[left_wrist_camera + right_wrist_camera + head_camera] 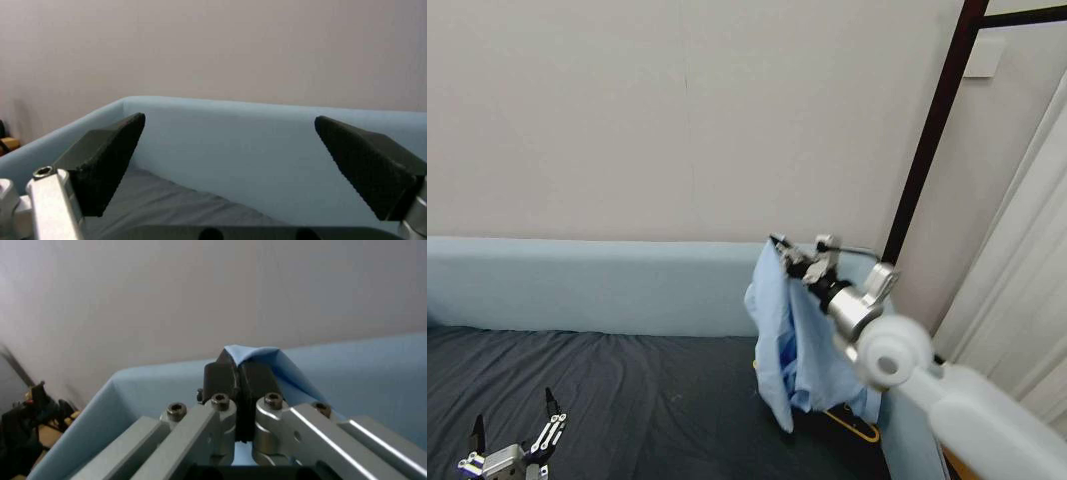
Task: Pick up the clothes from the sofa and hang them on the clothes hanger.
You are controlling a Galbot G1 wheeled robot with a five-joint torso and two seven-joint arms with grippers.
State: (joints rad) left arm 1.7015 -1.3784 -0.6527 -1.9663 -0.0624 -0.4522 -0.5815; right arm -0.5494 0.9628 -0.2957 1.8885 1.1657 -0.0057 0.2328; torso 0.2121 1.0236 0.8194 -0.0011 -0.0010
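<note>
Dark grey sofa seat (627, 390), light blue backrest (607, 285) behind. Left gripper (515, 420): high over the seat's near edge, fingers spread wide, holding nothing. Right gripper (789, 252): raised at the sofa's right end, pinched tight on a light blue garment (797, 350) that hangs toward the seat. Beyond: pale wall (677, 110), black rack post (932, 130) at right.

Pale-blue garment (777, 335) (limp) above sofa (607, 290)

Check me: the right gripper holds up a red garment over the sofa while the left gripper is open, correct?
Not quite: the garment is light blue, not red, as the head view shows. The right gripper does hold it over the sofa, and the left gripper is open.
</note>
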